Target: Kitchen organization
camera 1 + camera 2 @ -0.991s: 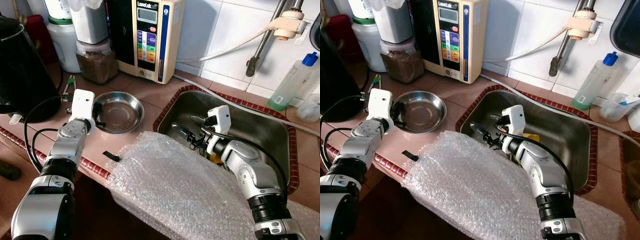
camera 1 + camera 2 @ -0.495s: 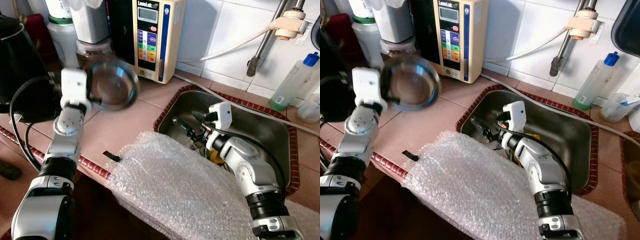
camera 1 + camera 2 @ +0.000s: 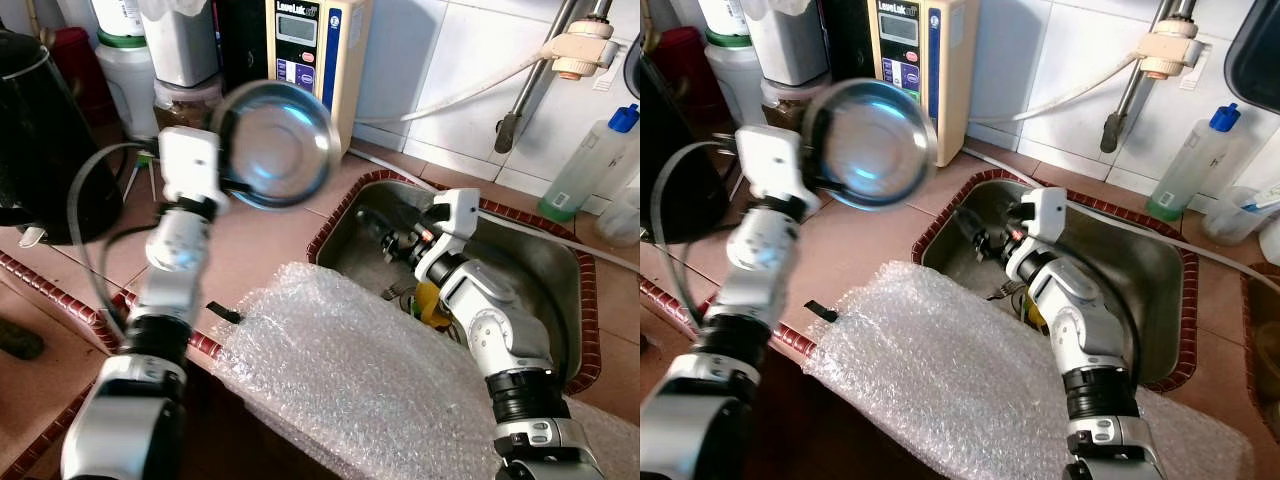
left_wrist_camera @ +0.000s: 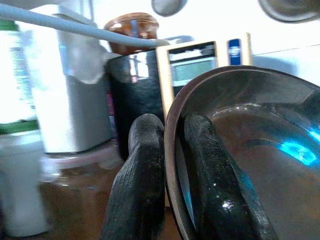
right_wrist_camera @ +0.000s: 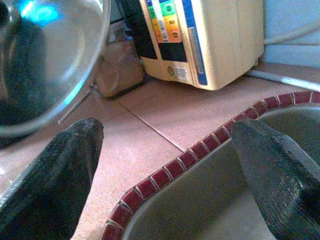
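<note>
The left gripper [image 4: 170,165] pinches the steel bowl [image 3: 278,143] by its rim alone, tilted in mid-air. The right gripper [image 5: 165,165] waits wide open and empty to its right, over the sink [image 3: 545,262]. Such a thin edge hold could let the bowl swing and slip.

One brand name only, white on a dark strip across the top of the cream appliance [image 3: 318,60] at the back of the counter [image 3: 270,240]: seemingly "LeveLuk", small and not fully sharp. Coloured button labels and front display beneath it too small to read.
</note>
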Controlling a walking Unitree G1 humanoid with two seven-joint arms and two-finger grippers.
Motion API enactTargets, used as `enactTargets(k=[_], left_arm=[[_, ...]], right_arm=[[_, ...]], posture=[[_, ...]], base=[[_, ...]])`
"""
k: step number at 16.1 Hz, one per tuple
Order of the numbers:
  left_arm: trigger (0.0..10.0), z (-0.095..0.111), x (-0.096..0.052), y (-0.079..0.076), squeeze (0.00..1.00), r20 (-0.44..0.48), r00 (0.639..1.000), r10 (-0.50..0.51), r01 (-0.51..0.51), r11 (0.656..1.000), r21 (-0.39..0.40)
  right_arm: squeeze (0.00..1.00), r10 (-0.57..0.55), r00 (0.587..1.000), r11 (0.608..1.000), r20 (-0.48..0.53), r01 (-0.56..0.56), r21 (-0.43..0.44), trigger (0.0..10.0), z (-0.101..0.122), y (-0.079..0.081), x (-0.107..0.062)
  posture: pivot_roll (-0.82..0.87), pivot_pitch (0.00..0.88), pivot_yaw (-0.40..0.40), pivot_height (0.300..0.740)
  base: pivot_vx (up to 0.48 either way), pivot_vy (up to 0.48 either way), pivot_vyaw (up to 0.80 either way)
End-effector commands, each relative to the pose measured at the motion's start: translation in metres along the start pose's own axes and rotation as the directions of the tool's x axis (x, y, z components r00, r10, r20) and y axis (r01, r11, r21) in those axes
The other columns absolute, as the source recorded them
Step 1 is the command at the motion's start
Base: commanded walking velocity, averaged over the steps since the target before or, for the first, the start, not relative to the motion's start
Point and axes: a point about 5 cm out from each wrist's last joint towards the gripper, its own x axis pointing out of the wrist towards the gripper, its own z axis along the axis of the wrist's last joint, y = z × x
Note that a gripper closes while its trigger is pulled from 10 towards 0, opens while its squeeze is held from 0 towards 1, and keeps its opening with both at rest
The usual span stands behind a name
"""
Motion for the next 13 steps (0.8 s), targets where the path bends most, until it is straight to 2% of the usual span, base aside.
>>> enactTargets(k=[1,4,9,11,13], left_arm=[[0.0,0.004,0.000,-0.005,0.00,0.025,0.999,-0.028,0.028,1.000,0.009],[0.0,0.005,-0.002,-0.030,0.00,0.042,0.994,-0.100,0.102,0.994,-0.045],[0.0,0.006,-0.009,-0.052,0.00,0.053,0.985,-0.165,0.170,0.981,-0.094],[0.0,0.005,-0.009,-0.055,0.00,0.042,0.985,-0.166,0.170,0.980,-0.103],[0.0,0.005,-0.007,-0.048,0.00,0.033,0.990,-0.136,0.138,0.986,-0.090]], right_arm=[[0.00,-0.017,1.000,0.999,0.017,0.016,0.041,10.0,0.005,-0.002,0.001],[0.00,-0.033,0.999,0.995,0.038,0.029,0.097,10.0,0.008,-0.003,0.004],[0.00,-0.049,0.998,0.990,0.044,0.043,0.133,10.0,0.009,-0.002,0.008],[0.00,-0.034,0.998,0.991,0.050,0.028,0.130,10.0,0.011,0.000,0.010],[0.00,-0.081,0.995,0.993,0.052,0.076,0.089,10.0,0.012,-0.009,0.004]], posture=[[-0.02,0.000,-0.040,0.740],[-0.02,0.000,-0.038,0.740],[-0.02,0.000,-0.036,0.740],[-0.02,0.000,-0.036,0.740],[-0.02,0.000,-0.036,0.740]], base=[[0.000,0.000,0.00],[0.000,0.000,0.00],[0.000,0.000,0.00],[0.000,0.000,0.00],[0.000,0.000,0.00]])
